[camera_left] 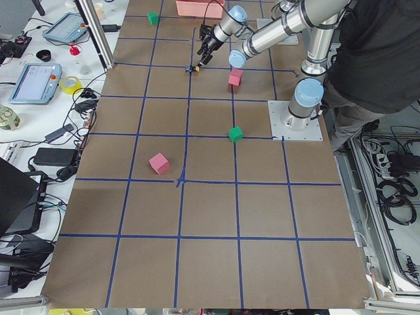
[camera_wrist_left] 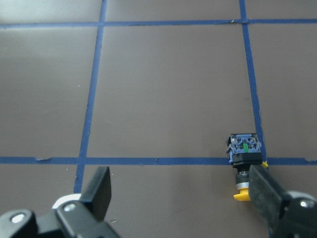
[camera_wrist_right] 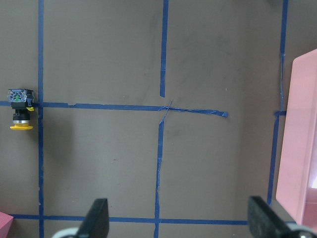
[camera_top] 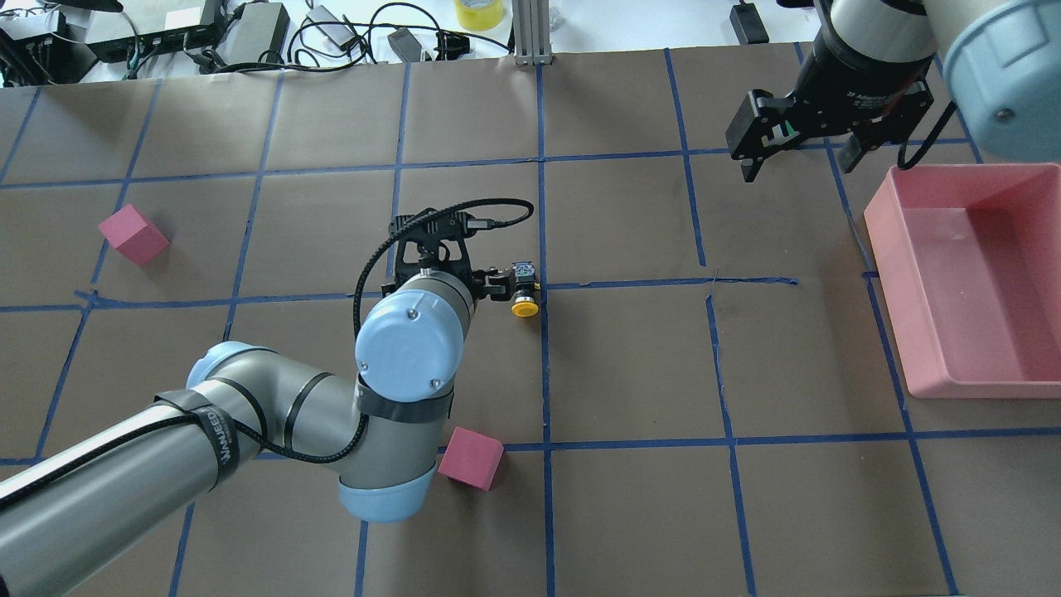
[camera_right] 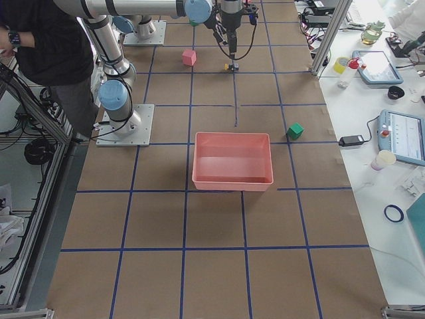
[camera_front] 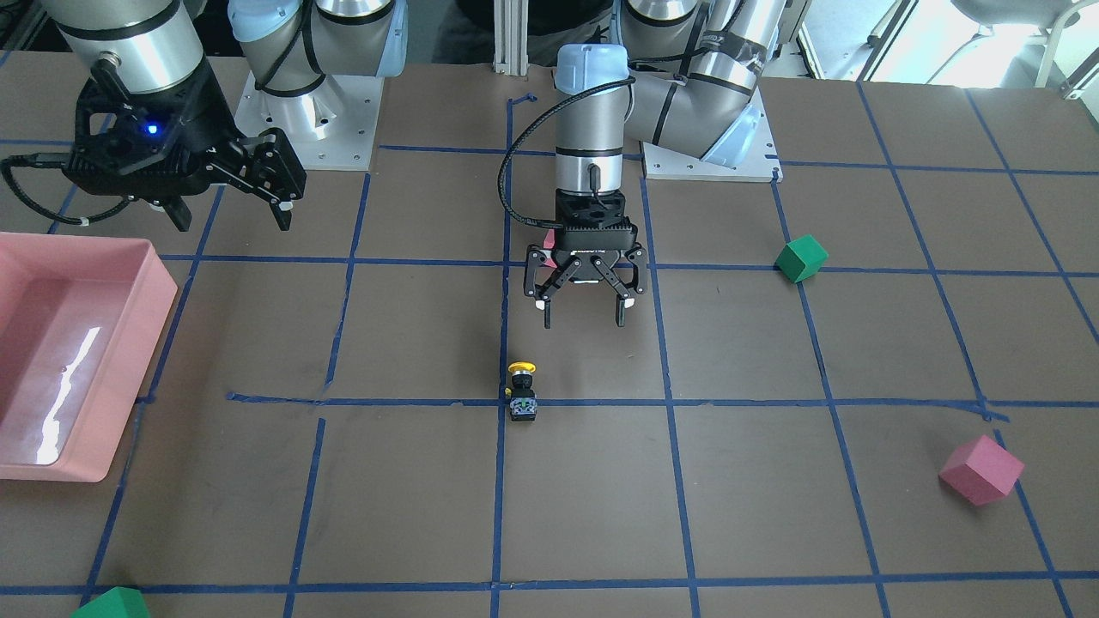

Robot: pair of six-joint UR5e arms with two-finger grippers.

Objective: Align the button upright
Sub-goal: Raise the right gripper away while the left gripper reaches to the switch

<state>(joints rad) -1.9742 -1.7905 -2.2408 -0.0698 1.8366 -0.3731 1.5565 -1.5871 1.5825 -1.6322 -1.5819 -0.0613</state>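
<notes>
The button (camera_front: 521, 392) lies on its side on a blue tape line, its yellow cap pointing toward the robot and its dark base block away. It also shows in the overhead view (camera_top: 524, 290) and the right wrist view (camera_wrist_right: 20, 109). My left gripper (camera_front: 584, 322) hangs open and empty above the table, just on the robot's side of the button. In the left wrist view the button (camera_wrist_left: 243, 163) sits beside the right finger (camera_wrist_left: 265, 191), which hides part of the cap. My right gripper (camera_front: 232, 219) is open and empty, raised near the pink bin.
A pink bin (camera_front: 137, 378) stands on my right side of the table (camera_top: 891, 298). Pink foam cubes lie by my left arm's elbow (camera_top: 471, 458) and at the far left (camera_top: 133, 235). Green cubes lie on the table (camera_front: 801, 258) (camera_front: 112, 605).
</notes>
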